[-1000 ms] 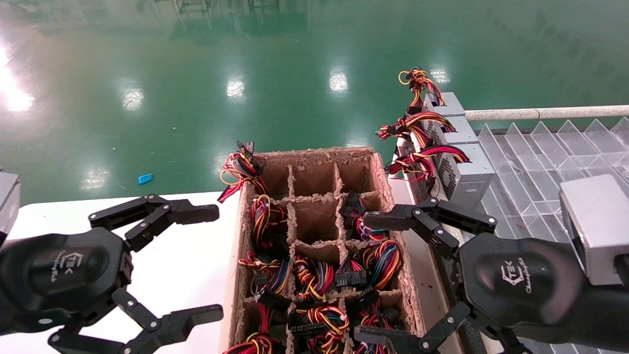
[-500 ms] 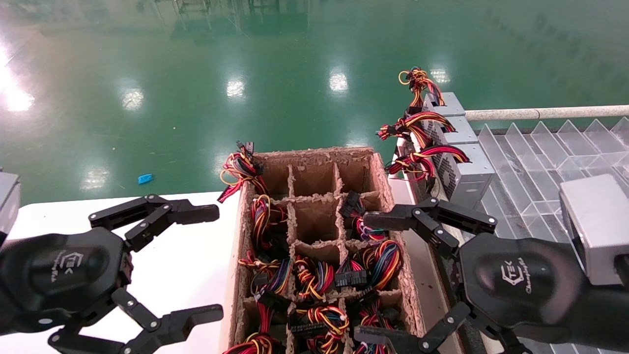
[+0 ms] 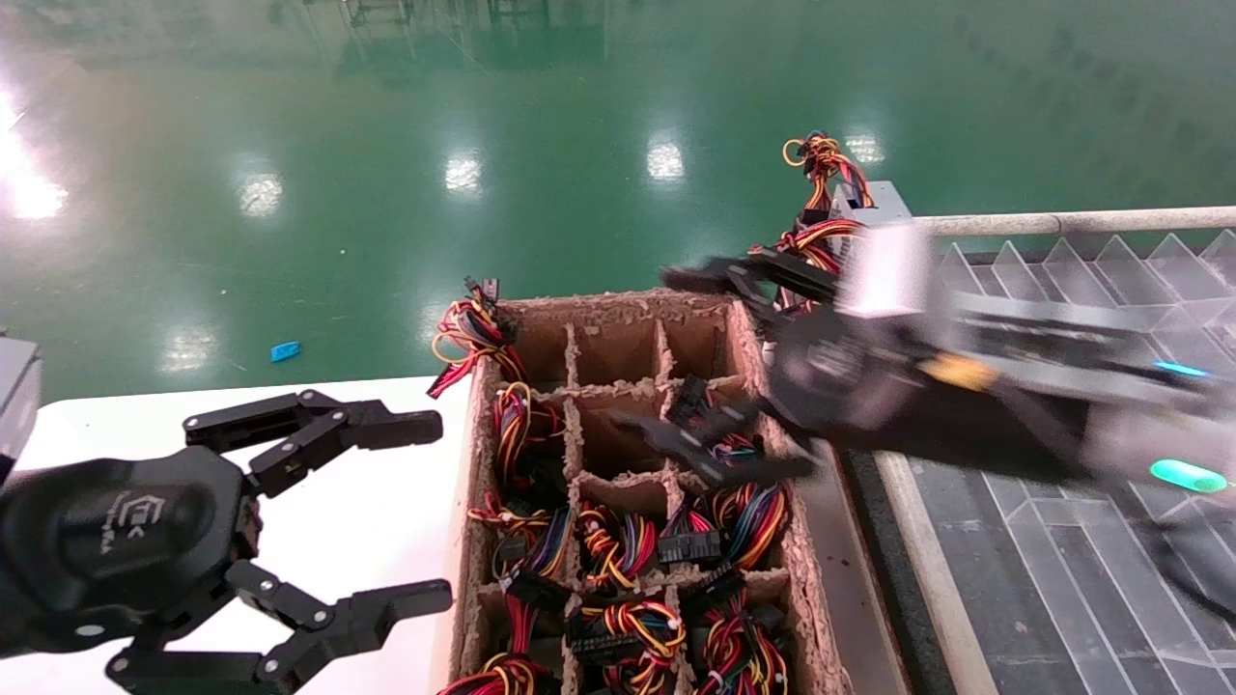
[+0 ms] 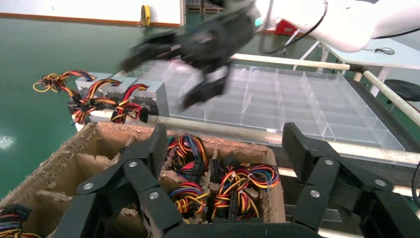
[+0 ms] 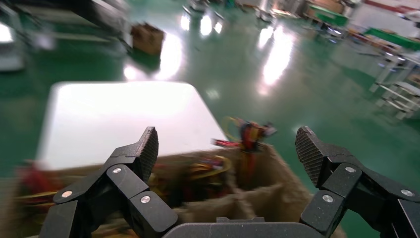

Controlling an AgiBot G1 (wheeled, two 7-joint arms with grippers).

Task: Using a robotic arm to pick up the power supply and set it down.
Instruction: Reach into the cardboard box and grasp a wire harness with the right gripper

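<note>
Right tool: your right tool [image 3: 719, 372] hangs over the far right corner of the cardboard box [image 3: 463, 502], fingers spread wide with nothing between them; one finger sits above the box's far rim, the other over a middle compartment. It shows blurred in the head view. From the left wrist view you see it [image 4: 171, 72] above the clear tray, near the grey units.
Left tool: your left tool [image 3: 425, 512] is parked over the white tabletop [image 3: 367, 502] just left of the box, fingers spread, holding nothing.
Power supply: the grey power supply [image 4: 133, 96] with its perforated grille stands just beyond the box's far right corner, at the edge of the clear divided tray [image 3: 1062, 541]; its red, yellow and black wires [image 4: 84, 99] hang toward the box. In the head view your right arm hides most of it.
Box contents: coloured wire bundles [image 3: 618, 545] with black connectors fill the near compartments; several far compartments show bare cardboard.
Floor: green and glossy beyond the tabletop.
</note>
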